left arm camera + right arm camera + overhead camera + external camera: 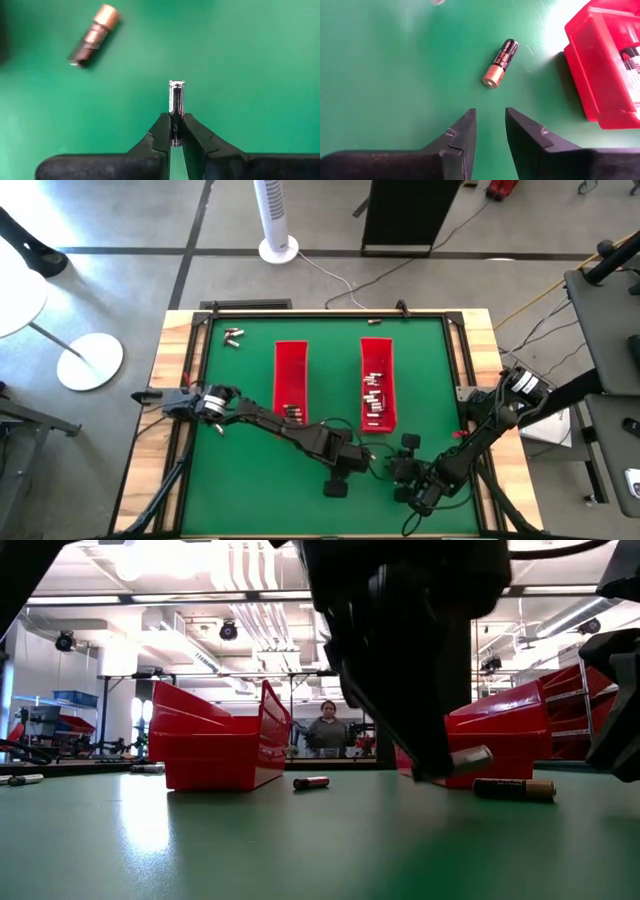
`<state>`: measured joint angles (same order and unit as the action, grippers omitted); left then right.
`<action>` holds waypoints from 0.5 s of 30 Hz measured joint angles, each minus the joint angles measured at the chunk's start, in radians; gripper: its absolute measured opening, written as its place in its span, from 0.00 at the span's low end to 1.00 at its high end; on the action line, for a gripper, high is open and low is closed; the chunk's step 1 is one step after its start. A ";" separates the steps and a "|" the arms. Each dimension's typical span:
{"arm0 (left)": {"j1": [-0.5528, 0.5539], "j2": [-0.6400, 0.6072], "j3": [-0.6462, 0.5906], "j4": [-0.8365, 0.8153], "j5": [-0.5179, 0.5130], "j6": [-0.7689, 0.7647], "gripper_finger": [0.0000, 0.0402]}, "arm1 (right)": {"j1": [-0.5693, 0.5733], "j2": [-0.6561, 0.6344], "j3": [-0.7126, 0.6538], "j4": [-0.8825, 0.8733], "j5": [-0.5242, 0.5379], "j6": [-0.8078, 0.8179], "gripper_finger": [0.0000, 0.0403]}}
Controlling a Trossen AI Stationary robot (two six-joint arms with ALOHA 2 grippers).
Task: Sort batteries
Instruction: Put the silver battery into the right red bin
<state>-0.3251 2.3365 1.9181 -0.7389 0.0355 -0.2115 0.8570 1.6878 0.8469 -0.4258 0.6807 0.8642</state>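
Two long red trays (290,375) (377,380) stand side by side on the green mat, each with batteries (375,398) in it. My left gripper (174,131) hovers near the right tray's near end, shut on a silvery battery (176,95). My right gripper (490,122) stands open just to the right of it, with nothing between its fingers. A black-and-copper battery (501,62) lies flat on the mat just ahead of them. A small reddish battery (311,782) lies between the trays. My left gripper pinches the silvery battery's rear half (175,125) between its two fingertips. The fingers slant down from above and lie along the battery, whose front end (177,84) sticks out past the tips. In the low view the battery (470,756) hangs tilted, clear of the mat.
A few loose batteries (232,335) lie at the mat's far left corner. Another lies at the left edge in the low view (22,779). A wooden rim (180,330) frames the mat. A person (327,730) stands in the room beyond the table.
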 joint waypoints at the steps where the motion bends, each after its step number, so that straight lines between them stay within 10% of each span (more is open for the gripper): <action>1: -0.005 0.011 0.002 0.010 0.000 -0.007 0.02 | 0.000 0.000 0.000 0.001 0.000 0.000 0.23; 15: -0.019 0.117 0.142 -0.033 -0.013 -0.014 0.14 | 0.002 0.002 0.002 0.173 0.062 -0.095 0.27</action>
<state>-0.3444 2.4537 2.0596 -0.7715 0.0226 -0.2259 0.8593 1.6894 0.8493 -0.2527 0.7430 0.7689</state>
